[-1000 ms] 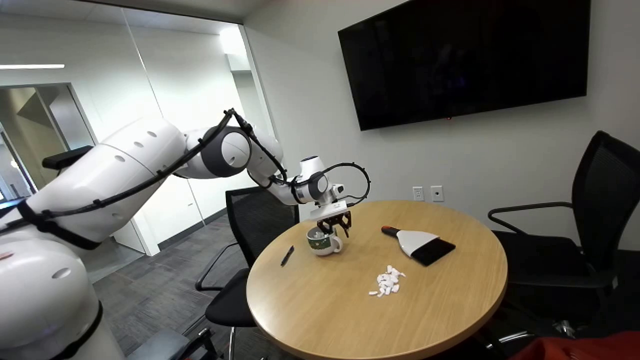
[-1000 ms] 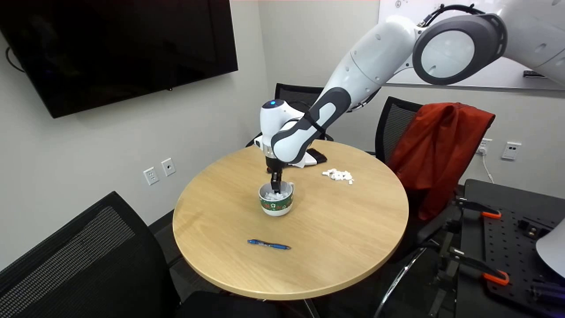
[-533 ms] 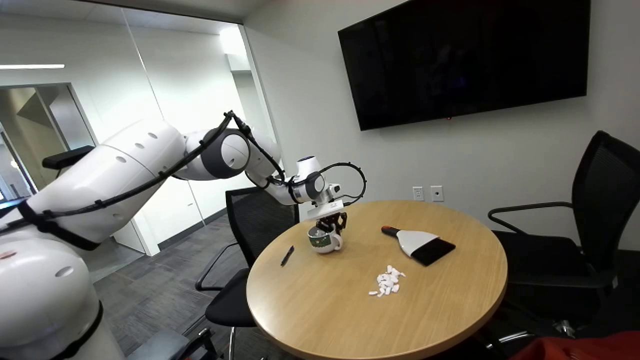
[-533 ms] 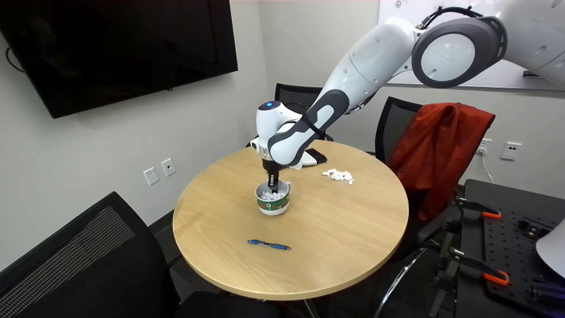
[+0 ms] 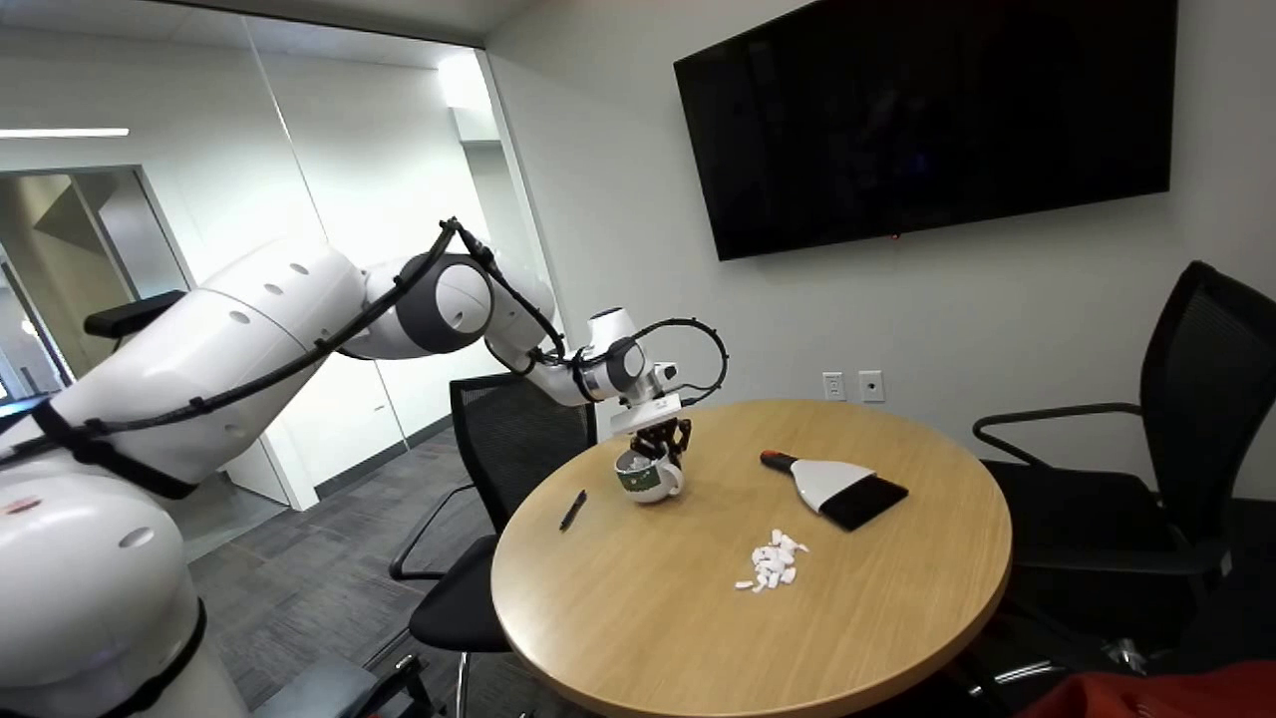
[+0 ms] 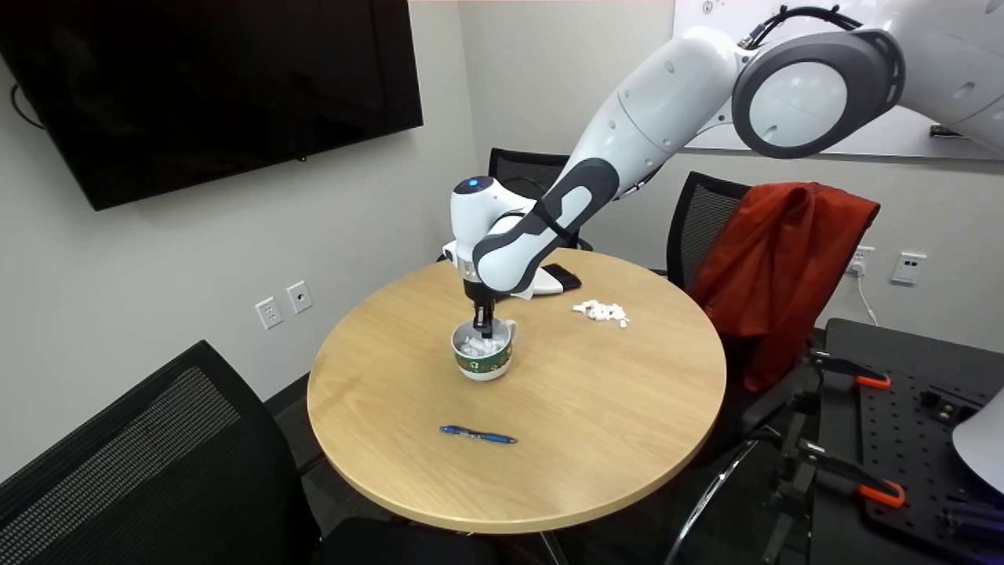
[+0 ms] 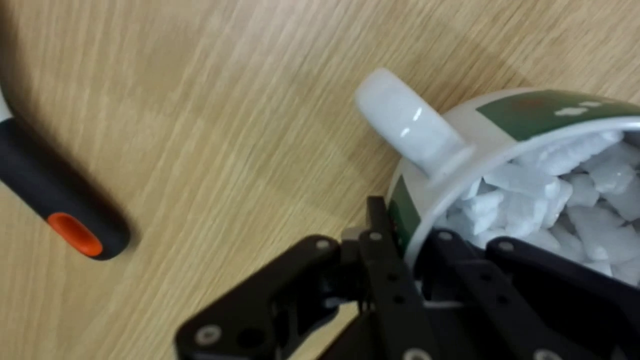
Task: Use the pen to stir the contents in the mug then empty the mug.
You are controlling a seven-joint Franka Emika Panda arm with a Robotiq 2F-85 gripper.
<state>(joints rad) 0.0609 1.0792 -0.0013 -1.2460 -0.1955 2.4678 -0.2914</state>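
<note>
The mug (image 5: 640, 483) is white with a green patterned band. It also shows in an exterior view (image 6: 483, 366) and at the right of the wrist view (image 7: 540, 111). White chunks (image 7: 530, 200) lie inside it. My gripper (image 7: 411, 235) is shut on the mug's wall beside the handle, one finger inside the rim and one outside. The gripper also shows in both exterior views (image 5: 660, 446) (image 6: 484, 331). The mug is about upright; I cannot tell if it is off the table. The blue-and-dark pen (image 6: 477, 434) lies on the table near the mug, also seen in an exterior view (image 5: 572, 510).
A loose pile of white pieces (image 5: 773, 560) lies on the round wooden table (image 5: 638, 608). A white and black brush-like tool (image 5: 829, 481) lies behind it; its black-orange handle (image 7: 60, 195) shows in the wrist view. Chairs (image 6: 149, 439) stand around the table.
My gripper has closed on the mug's wall, its fingers drawn together. The mug has shifted slightly with it, a little left and up in an exterior view. The pen has not moved.
</note>
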